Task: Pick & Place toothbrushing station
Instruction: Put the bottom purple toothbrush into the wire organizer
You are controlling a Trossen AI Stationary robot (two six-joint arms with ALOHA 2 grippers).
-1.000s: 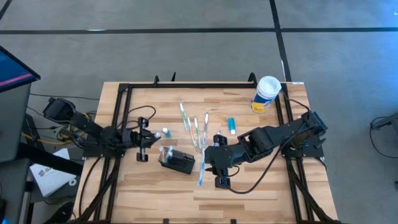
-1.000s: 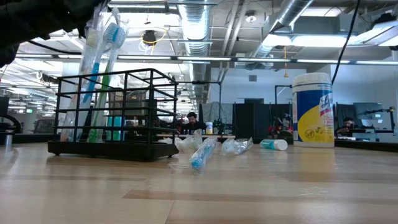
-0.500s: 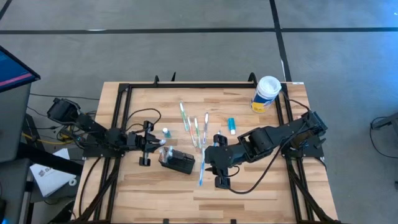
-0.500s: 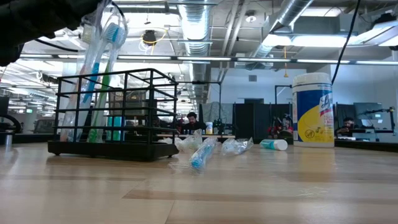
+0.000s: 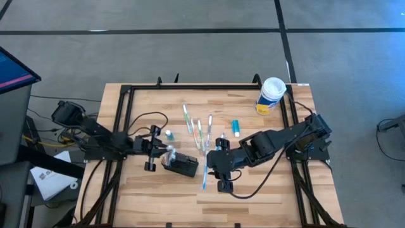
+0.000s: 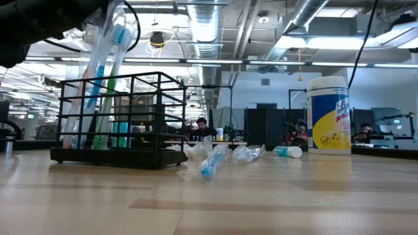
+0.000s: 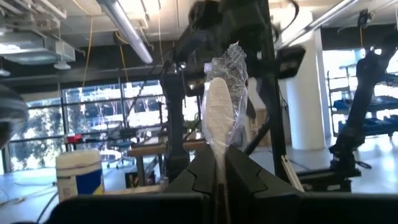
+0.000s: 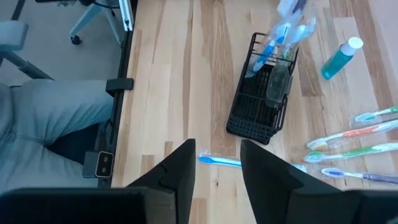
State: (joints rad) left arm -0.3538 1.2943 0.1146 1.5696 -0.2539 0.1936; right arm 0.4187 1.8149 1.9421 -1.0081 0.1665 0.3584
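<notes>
Over the counter's (image 5: 253, 183) left-centre, the left gripper (image 5: 166, 151), closed on a wrapped toothbrush (image 7: 219, 115), has advanced to the station (image 5: 181, 164), so insertion looks imminent, while the right gripper (image 5: 221, 176) waits half-open, empty, beside it.

The high view looks straight down on the whole desk (image 5: 253, 190), with the rack (image 5: 182, 164) near its middle. The low view sits at desk height close to the rack (image 6: 121, 117), facing the room. The right wrist view looks down on the rack (image 8: 258, 102); the left wrist view faces level past a wrapped brush (image 7: 221, 118).
</notes>
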